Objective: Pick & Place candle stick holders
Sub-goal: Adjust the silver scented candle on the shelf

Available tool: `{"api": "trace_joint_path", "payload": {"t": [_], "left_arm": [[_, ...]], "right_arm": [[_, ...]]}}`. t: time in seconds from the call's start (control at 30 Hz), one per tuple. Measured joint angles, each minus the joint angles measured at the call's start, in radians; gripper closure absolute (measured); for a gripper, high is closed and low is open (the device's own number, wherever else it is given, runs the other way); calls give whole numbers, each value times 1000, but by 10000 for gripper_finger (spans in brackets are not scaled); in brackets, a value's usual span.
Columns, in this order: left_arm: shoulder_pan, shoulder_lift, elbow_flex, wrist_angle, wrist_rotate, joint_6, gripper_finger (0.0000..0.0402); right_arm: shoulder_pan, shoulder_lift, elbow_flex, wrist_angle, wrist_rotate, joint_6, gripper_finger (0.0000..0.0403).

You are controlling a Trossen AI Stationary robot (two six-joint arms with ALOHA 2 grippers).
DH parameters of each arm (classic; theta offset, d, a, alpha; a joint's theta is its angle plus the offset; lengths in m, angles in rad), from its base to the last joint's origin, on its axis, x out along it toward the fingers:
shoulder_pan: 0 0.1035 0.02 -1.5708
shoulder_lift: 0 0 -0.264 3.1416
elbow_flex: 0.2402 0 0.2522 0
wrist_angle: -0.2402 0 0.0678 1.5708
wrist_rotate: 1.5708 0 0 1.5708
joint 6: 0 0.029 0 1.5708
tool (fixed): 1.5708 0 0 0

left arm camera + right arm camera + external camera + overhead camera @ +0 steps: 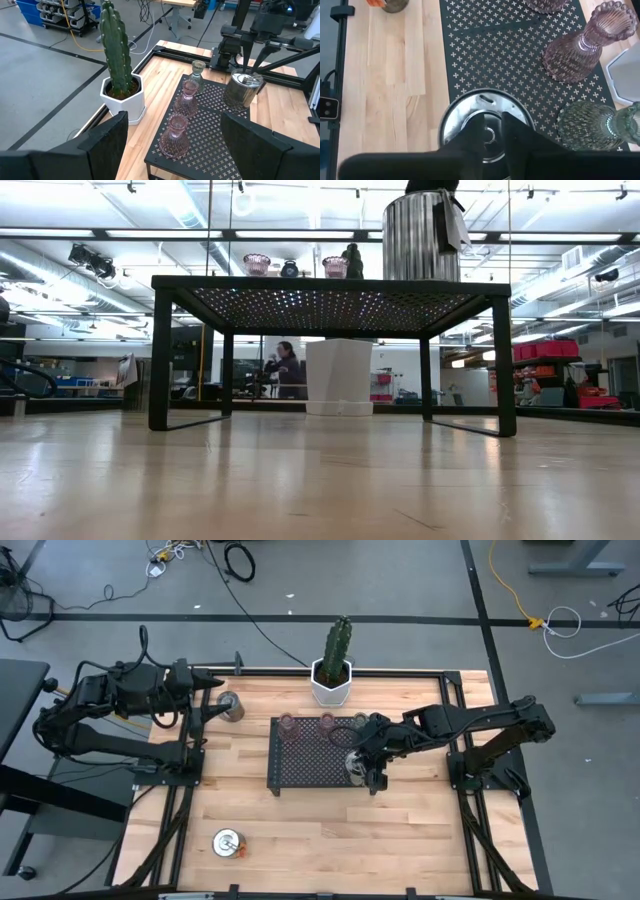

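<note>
A black mesh tray (300, 775) stands on legs mid-table. Three tinted glass candle stick holders (287, 726) (326, 722) (360, 722) stand along its far edge. A shiny silver holder (354, 766) stands upright at the tray's right end, and my right gripper (495, 131) reaches down to its lid, nearly shut. A second silver holder (232, 707) stands on the table at the far left, just beside my open left gripper (215, 688). A third silver holder (229, 842) sits on the table near the front left. My right gripper comes from above, slanting down from the table's right side. Both fingers (475, 134) are at the silver holder's lid, closed around the small round piece at its centre (490, 136). The holder stands upright on the tray (422, 235).
A white hexagonal pot with a tall cactus (333, 680) stands just beyond the tray's far edge. Bare wooden table lies in front of the tray and to both sides. A black frame rail (455, 700) borders the table.
</note>
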Motion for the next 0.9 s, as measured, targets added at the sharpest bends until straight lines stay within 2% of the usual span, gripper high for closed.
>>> {"api": "trace_joint_path", "payload": {"t": [0.33,0.63,0.9], "left_arm": [[0,0,0,0,0,0,83],[0,0,0,0,0,0,83],[0,0,0,0,0,0,83]], "right_arm": [[0,0,0,-20,0,-1,398],[0,0,-1,-80,0,-2,401],[0,0,-1,-90,-42,3,401]]}}
